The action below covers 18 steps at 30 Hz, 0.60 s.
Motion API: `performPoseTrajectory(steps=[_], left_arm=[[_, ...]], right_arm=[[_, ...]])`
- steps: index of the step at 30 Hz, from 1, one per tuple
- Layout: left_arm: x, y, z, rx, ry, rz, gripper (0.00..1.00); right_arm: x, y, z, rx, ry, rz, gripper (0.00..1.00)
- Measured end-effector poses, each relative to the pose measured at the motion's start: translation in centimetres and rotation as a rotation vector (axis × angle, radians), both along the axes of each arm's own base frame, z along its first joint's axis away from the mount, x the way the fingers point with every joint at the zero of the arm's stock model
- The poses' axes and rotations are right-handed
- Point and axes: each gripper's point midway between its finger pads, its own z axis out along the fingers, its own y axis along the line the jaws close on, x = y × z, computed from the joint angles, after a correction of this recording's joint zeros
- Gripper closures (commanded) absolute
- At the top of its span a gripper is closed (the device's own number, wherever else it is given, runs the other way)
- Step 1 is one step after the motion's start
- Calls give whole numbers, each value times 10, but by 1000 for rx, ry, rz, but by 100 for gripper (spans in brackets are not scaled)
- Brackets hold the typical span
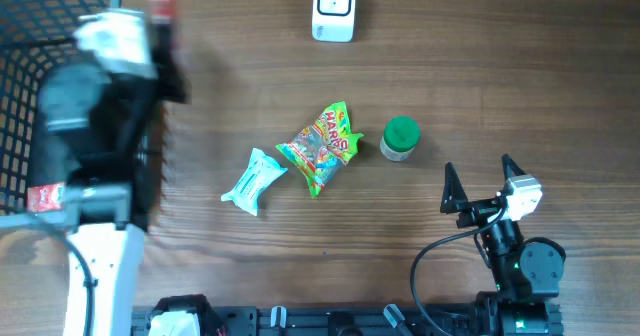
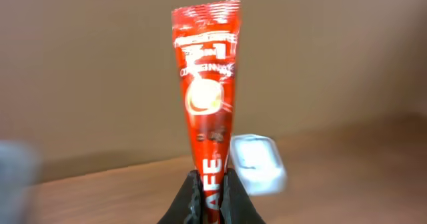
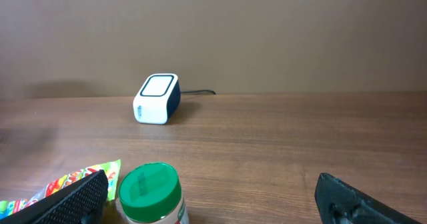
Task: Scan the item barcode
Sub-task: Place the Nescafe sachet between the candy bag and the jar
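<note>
I see the wooden table point(image 1: 560, 66) filling the overhead view, with a blue plastic basket point(image 1: 30, 36) at its far left corner. The left arm point(image 1: 100, 126) is blurred just beside the basket. Near the table's right front edge sits the right gripper point(image 1: 478, 166), its jaws spread as wide as they go with nothing between them. In the middle of the table lies a colourful candy bag point(image 1: 322, 146), with a pale wrapped packet point(image 1: 254, 181) just to its left. The white scanner point(image 1: 334, 8) stands at the far edge, a cable running off behind it. A small jar with a green lid point(image 1: 400, 139) stands upright just to the right of the candy bag. The left gripper point(image 2: 212, 184) is clamped tight on the bottom end of a red coffee sachet point(image 2: 208, 84), holding it upright above the table's left side, well apart from the scanner overhead. In the left wrist view the scanner shows blurred behind the sachet.
</note>
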Motion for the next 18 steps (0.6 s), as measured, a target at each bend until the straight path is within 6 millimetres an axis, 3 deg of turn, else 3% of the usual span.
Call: performPoseTrajectory(steps=[2,5,6,11,15,18], left_arm=[[-3,-41,-9,3,27,-102,96],[-11,-114,-43,0,134,-268,96],[-12,-126,-53,-1,168,-291,96],[-25,-203,-148,-34,485,-399,96],[-39,-240,-224,-45,715,-394,96],[-53,-255,-273,-52,861,-347,96]], right_arm=[[0,0,0,0,0,0,1],[0,0,0,0,0,0,0],[0,0,0,0,-1,0,0],[0,0,0,0,-1,0,0],[0,0,0,0,0,0,0],[0,0,0,0,-1,0,0]])
